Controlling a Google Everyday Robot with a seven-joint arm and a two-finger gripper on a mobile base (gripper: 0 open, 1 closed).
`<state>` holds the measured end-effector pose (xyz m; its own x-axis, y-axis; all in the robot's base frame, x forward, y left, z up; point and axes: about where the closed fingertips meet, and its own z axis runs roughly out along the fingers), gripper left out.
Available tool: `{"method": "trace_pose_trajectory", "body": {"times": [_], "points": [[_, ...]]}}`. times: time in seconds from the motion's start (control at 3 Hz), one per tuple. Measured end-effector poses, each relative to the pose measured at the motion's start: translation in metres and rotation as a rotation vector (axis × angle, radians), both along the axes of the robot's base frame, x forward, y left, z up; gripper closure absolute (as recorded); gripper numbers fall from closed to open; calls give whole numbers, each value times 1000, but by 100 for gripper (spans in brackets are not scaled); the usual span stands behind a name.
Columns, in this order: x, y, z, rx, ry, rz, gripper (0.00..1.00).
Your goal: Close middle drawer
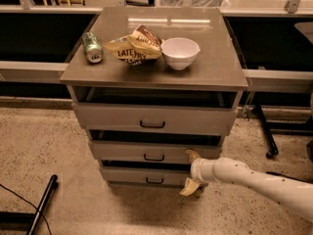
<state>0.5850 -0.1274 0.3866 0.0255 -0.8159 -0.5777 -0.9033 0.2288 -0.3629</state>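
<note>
The middle drawer (146, 151) is a wide shallow grey drawer with a small dark bar handle (154, 157), second of three in the cabinet. It stands out only a little, with a narrow dark gap above its front. My gripper (191, 171) is at the right end of the drawer's front, at the end of the white arm (254, 180) coming from the lower right. Its two tan fingers are spread apart: the upper fingertip (190, 154) touches the drawer front, the lower one (189, 188) hangs by the bottom drawer (146, 176). It holds nothing.
The top drawer (151, 117) stands slightly out. On the cabinet top (215, 72) lie a green can (92, 47), a chip bag (133, 47) and a white bowl (180, 52). A black leg (43, 205) lies on the floor at the lower left. A chair base (266, 131) stands at the right.
</note>
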Motion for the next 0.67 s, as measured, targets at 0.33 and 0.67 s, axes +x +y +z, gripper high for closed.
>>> {"method": "trace_pose_trajectory", "body": {"times": [0.33,0.67], "points": [[-25,7,-1,61,24,39,0],[-64,20,15,82,43,110,0]]}}
